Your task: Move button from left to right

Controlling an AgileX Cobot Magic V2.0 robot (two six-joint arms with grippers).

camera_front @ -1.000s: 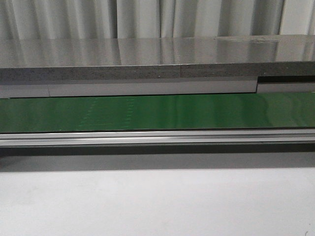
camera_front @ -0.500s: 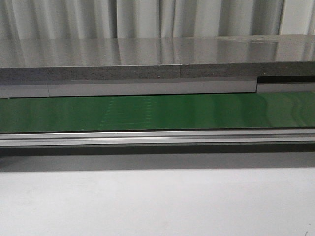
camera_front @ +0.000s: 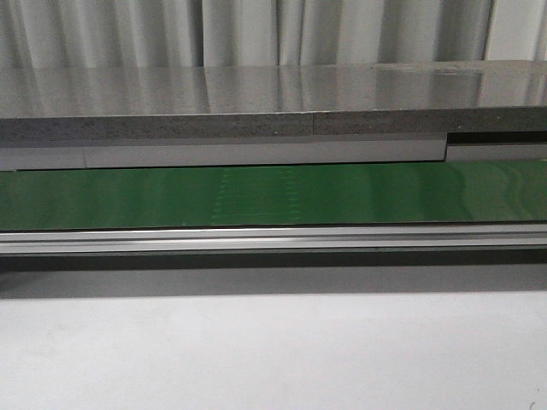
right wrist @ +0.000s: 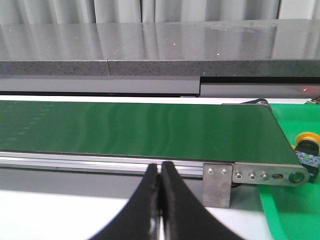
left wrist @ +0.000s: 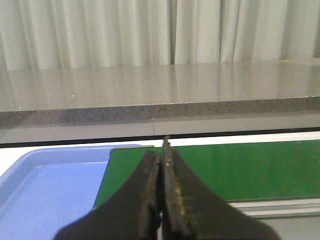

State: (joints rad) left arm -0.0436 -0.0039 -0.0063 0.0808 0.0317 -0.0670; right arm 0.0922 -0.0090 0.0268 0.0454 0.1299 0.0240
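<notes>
A small button (right wrist: 306, 141) with a yellow cap on a black body shows at the edge of the right wrist view. It lies on a green mat (right wrist: 292, 210) just past the end of the green conveyor belt (right wrist: 125, 127), and the frame partly cuts it off. No button shows on the belt (camera_front: 273, 195) in the front view or in the left wrist view. My left gripper (left wrist: 161, 154) is shut and empty, over the belt's end by a blue tray (left wrist: 45, 192). My right gripper (right wrist: 160, 166) is shut and empty, in front of the belt's rail. Neither gripper shows in the front view.
A grey stone shelf (camera_front: 256, 102) runs behind the belt, with curtains beyond it. An aluminium rail (camera_front: 273, 239) edges the belt's near side, with a metal end bracket (right wrist: 260, 176). White tabletop (camera_front: 273, 350) lies in front.
A faint dotted pattern on the belt has shifted to the right across the front view, so the belt is running rightward. Nothing else has changed.
</notes>
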